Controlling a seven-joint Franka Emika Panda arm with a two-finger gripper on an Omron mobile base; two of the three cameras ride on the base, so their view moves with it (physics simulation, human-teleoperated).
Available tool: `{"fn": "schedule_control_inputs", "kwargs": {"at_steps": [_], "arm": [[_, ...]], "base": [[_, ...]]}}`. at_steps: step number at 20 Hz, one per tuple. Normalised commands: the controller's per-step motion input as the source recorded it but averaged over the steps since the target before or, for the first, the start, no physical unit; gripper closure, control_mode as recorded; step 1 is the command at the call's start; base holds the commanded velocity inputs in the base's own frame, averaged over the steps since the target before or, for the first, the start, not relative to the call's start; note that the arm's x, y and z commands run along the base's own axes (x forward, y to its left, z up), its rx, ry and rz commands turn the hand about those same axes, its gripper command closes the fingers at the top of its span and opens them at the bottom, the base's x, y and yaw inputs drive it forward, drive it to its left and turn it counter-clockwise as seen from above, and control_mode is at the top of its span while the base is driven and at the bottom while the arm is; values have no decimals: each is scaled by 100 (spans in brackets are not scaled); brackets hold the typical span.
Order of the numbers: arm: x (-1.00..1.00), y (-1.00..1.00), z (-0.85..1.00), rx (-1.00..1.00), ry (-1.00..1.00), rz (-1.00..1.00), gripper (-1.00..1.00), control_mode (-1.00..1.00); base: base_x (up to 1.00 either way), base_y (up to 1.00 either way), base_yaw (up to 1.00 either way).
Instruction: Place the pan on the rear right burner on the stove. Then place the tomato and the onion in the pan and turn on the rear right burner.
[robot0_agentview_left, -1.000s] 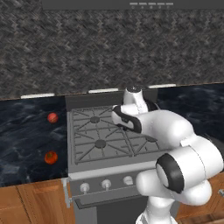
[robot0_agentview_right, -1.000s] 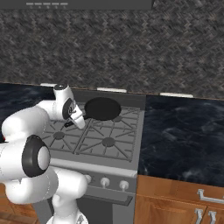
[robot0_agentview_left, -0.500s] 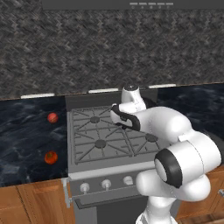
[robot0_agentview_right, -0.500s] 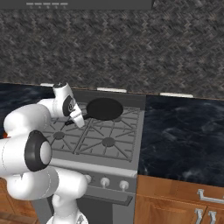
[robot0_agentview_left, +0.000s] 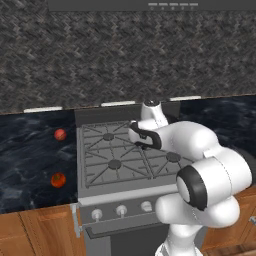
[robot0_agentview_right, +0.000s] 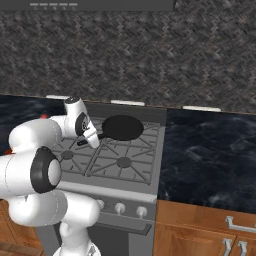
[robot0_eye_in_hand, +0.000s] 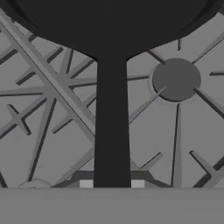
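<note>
Fingers (robot0_eye_in_hand: 137, 184) closed on long handle of pan (robot0_agentview_right: 122, 127). Pan held over rear right burner area of stove (robot0_agentview_right: 120, 161). Tomato (robot0_agentview_left: 58, 180) and onion (robot0_agentview_left: 60, 134) on dark counter (robot0_agentview_left: 30, 160), left of stove.

A dark marbled counter (robot0_agentview_right: 210, 150) runs on both sides, backed by a grey woven-pattern wall (robot0_agentview_left: 100, 55). Wooden cabinets (robot0_agentview_right: 200, 230) with silver handles (robot0_agentview_right: 239, 227) sit below the counter's front edge.
</note>
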Motion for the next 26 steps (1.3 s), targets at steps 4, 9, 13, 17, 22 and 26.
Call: {"fn": "schedule_control_inputs", "kwargs": {"at_steps": [4,9,13,17,22,26], "arm": [[8,-11,-25,-1,0,0,100,-100],[15,-4,-23,-2,0,0,100,-100],[18,0,-19,-2,0,0,100,-100],[20,-2,-18,-2,0,0,100,-100],[22,-5,-17,-1,0,0,100,-100],[25,-7,-15,0,0,0,100,-100]], "base": [[0,0,0],[0,0,0],[0,0,0],[0,0,0],[0,0,0],[0,0,0]]}}
